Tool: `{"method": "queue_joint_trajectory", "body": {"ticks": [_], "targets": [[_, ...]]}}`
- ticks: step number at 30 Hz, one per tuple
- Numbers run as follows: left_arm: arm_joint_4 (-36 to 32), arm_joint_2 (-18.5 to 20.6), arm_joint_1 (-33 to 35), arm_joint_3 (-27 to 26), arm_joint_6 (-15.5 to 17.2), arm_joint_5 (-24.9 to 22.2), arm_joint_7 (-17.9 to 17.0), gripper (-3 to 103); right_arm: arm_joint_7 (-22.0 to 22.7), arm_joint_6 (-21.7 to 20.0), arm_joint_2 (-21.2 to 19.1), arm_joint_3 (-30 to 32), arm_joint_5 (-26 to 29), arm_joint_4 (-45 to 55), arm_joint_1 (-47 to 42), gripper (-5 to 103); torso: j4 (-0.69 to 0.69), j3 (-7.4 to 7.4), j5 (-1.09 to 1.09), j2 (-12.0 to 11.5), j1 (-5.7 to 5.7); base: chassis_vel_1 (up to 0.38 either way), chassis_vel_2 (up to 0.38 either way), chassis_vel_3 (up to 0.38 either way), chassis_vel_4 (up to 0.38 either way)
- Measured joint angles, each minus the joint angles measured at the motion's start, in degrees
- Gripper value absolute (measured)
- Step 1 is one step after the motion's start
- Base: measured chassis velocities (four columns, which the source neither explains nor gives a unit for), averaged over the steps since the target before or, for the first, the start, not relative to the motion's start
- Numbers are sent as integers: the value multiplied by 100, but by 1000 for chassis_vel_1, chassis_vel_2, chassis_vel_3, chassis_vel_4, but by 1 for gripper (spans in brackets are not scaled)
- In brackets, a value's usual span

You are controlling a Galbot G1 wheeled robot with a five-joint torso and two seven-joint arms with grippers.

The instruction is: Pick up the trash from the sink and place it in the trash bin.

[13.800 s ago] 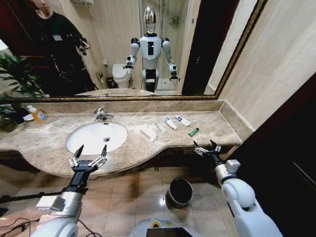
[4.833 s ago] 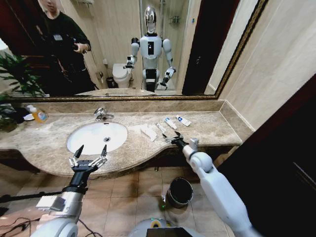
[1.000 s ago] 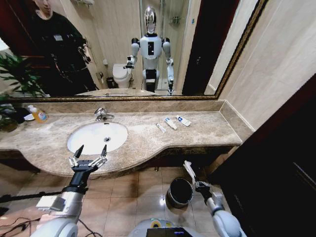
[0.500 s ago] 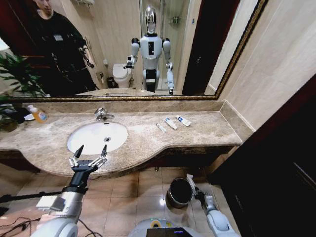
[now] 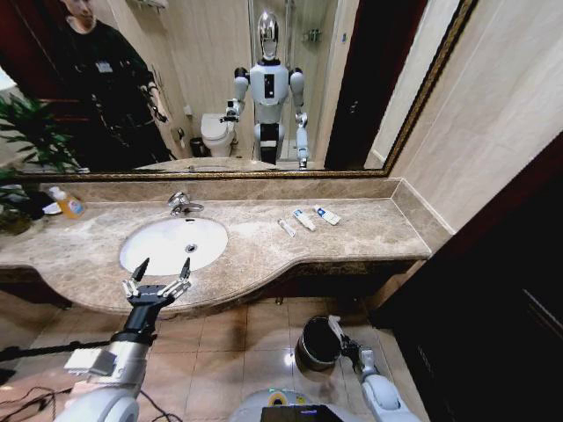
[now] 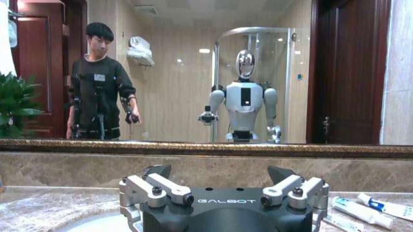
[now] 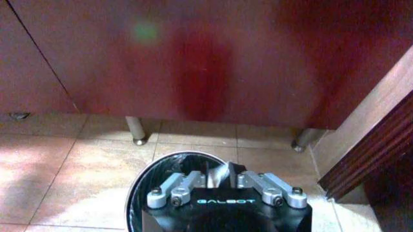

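The white sink [image 5: 173,243] sits in the marble countertop, and my left gripper [image 5: 158,286] hovers open at its front rim. Three small trash tubes [image 5: 303,220] lie on the counter to the right of the basin; in the left wrist view the tubes [image 6: 361,212] show beyond the open left gripper [image 6: 219,176]. Down at the floor, my right gripper [image 5: 341,335] is shut on a white wrapper [image 5: 334,325] at the right rim of the trash bin [image 5: 317,343]. In the right wrist view, the right gripper [image 7: 221,178] hangs above the bin's black inside [image 7: 161,169].
A chrome faucet [image 5: 182,204] stands behind the basin, and an orange soap bottle [image 5: 66,204] at the far left of the counter. Dark red cabinet fronts [image 7: 193,58] and metal legs [image 7: 135,130] stand close behind the bin. A dark door is on the right.
My right arm has sunk lower and closer to the bin with the white wrapper. The left arm has not moved.
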Motion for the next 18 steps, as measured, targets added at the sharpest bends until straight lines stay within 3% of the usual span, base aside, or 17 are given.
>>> {"method": "queue_joint_trajectory", "body": {"ticks": [1, 4, 6, 8, 10, 13, 18], "targets": [[0, 0, 0, 0, 0, 0, 0, 100, 0, 0, 0, 0, 0, 0, 0, 19, 0, 0, 0, 0, 0, 0, 0, 0, 0], [0, 0, 0, 0, 0, 0, 0, 100, 0, 29, -9, -1, 2, 30, -9, 36, 0, 0, 0, 0, 0, 0, 0, 0, 0], [0, 0, 0, 0, 0, 0, 0, 100, 1, 37, -4, -1, 2, 45, -14, 36, 0, 0, 0, 0, 0, 0, 0, 0, 0], [0, 0, 0, 0, 0, 0, 0, 100, 2, 49, 12, -2, 3, 90, -38, 51, 0, 0, 0, 0, 0, 0, 0, 0, 0], [0, 0, 0, 0, 0, 0, 0, 100, 3, 50, 16, -3, 3, 104, -46, 51, 0, 0, 0, 0, 0, 0, 0, 0, 0], [0, 0, 0, 0, 0, 0, 0, 100, 6, 51, 30, -9, 2, 167, -77, 68, 0, 0, 0, 0, 0, 0, 0, 0, 0], [0, 0, 0, 0, 0, 0, 0, 100, 13, 50, 37, -19, -1, 218, -96, 79, 0, 0, 0, 0, 0, 0, 0, 0, 0]]}}
